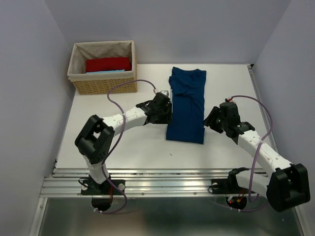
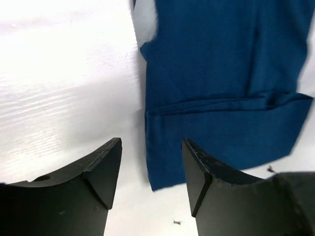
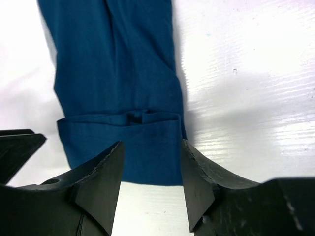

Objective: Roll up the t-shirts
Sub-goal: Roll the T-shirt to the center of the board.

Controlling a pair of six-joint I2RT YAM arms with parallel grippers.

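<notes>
I've got the left gripper [image 1: 166, 109] [image 2: 150, 147] low over the white table [image 1: 123, 142], jaws standing well apart with nothing between them. Through the left wrist camera, the dark navy-blue cloth t-shirt [image 1: 187, 108] [image 2: 221, 73] lies ahead of that tool and off to its right. The shirt's near left corner sits just beyond the gap between the jaws, flat on the table.

The shirt is folded into a long narrow strip running away from both tools. A turned-over band crosses its near end.

Over to the right gripper [image 1: 210, 120] [image 3: 150, 147]: jaws parted here too, gripping nothing. From the right wrist camera the navy shirt [image 3: 113, 73] stretches straight ahead and a little to the left of the tool. The folded band lies just in front of the jaw tips, with bare table to the right.

From the top view, the two grippers flank the strip, left tool at its left edge around mid-length, right tool just beside its right edge nearer the close end.

Far beyond the left tool and to its left stands a woven wicker basket [image 1: 103, 86] with a pale liner. It holds a folded red cloth piece [image 1: 108, 64] with a light-blue cloth piece [image 1: 106, 72] at its near edge.
</notes>
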